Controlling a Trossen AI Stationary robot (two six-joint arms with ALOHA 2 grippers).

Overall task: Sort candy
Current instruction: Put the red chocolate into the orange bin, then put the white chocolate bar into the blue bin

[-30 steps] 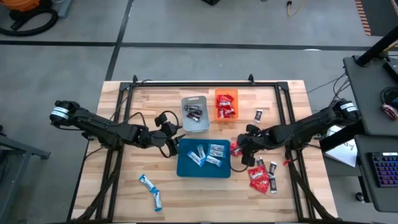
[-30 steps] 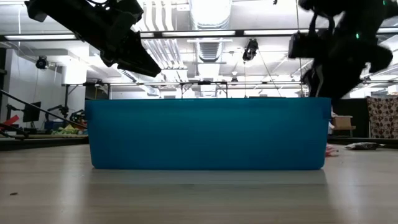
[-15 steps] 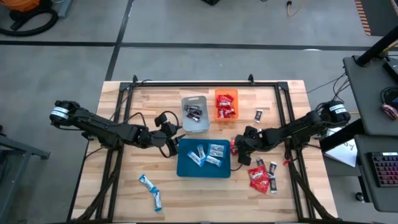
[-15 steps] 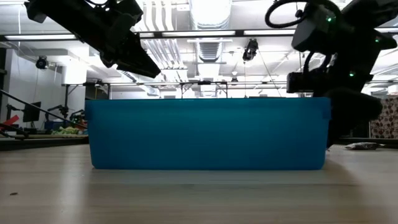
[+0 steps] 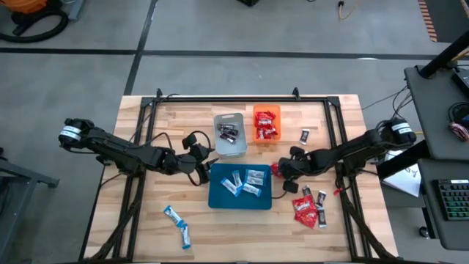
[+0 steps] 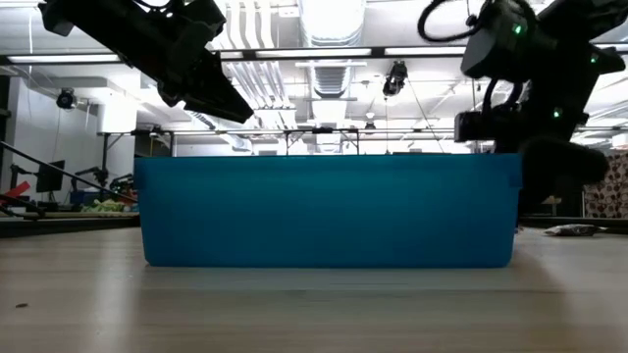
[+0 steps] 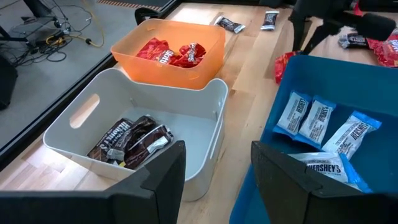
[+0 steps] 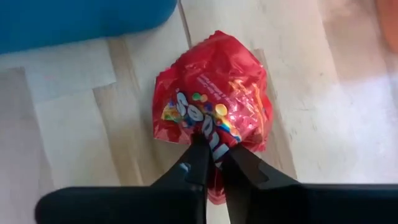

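My right gripper [image 5: 283, 169] is down beside the blue tray's [image 5: 217, 196] right wall, shut on a shiny red candy packet [image 8: 211, 93]. My left gripper [image 7: 217, 177] hangs open above the gap between the grey tray [image 7: 193, 134] and the blue tray, touching nothing. Dark mini bars [image 7: 127, 140] lie in the grey tray, red packets [image 7: 171, 55] in the orange tray [image 5: 258, 136], and blue-and-white bars [image 5: 243, 182] in the blue tray. My right gripper pinches the red packet between its two fingertips [image 8: 198, 152], at the middle of its printed face near one edge [image 8: 211, 134]. The fingers slant down at it from the table's right side. The foil bunches up at the pinch. The rest of the packet seems to lie on the table.
Loose candy lies on the table: red packets [image 5: 304, 211] and dark bars [image 5: 322, 198] near the right front, two dark bars [image 5: 305, 135] right of the orange tray, and blue-and-white bars [image 5: 176, 224] at the left front. A dark metal frame [image 5: 227, 98] borders the table's far side.
My right gripper has come down and shifted a little toward the table's left, up against the blue tray's right end and onto the red packet. My left arm has kept still.
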